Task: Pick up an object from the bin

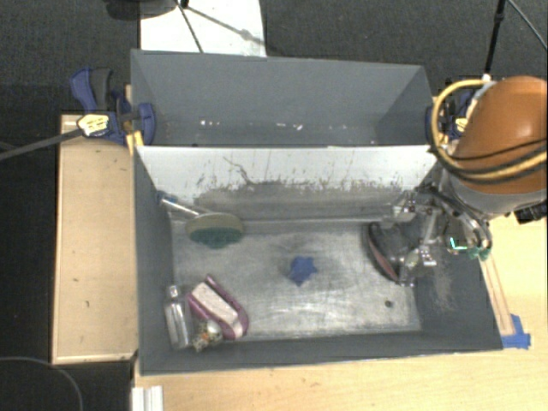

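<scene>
My gripper [413, 253] is low at the right end of the bin, close to the right wall. Right against its left side lies a dark oval thing with a reddish edge [382, 250]; whether the gripper touches it or has hold of it I cannot tell. A small crumpled blue piece [300, 270] lies on the bin floor in the middle, well left of the gripper. A tiny dark speck [388, 303] sits on the floor just in front of the gripper.
A round green pad on a metal handle [215, 228] lies at the back left. In the front left corner are a pink and purple packet [219, 307] and a clear small bottle [177, 317]. The arm's orange cover hangs over the right rim.
</scene>
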Controlling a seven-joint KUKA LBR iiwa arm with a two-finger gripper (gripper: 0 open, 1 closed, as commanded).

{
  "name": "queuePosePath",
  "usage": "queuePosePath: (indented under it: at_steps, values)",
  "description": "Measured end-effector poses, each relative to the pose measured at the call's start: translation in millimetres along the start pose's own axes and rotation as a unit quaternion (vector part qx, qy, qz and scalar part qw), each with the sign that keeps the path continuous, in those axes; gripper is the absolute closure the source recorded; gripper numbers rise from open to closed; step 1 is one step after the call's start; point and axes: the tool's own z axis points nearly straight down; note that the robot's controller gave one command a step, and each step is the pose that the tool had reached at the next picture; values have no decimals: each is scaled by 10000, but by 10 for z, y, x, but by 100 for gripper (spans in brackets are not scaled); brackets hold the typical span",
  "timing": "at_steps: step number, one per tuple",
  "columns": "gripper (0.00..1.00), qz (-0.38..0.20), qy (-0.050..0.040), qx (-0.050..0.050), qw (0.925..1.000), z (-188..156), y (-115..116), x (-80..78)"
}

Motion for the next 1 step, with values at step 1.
queuePosePath:
  at_steps: [1]
  values:
    - [0,855,-58,-1,9963,1625,-61,-489]
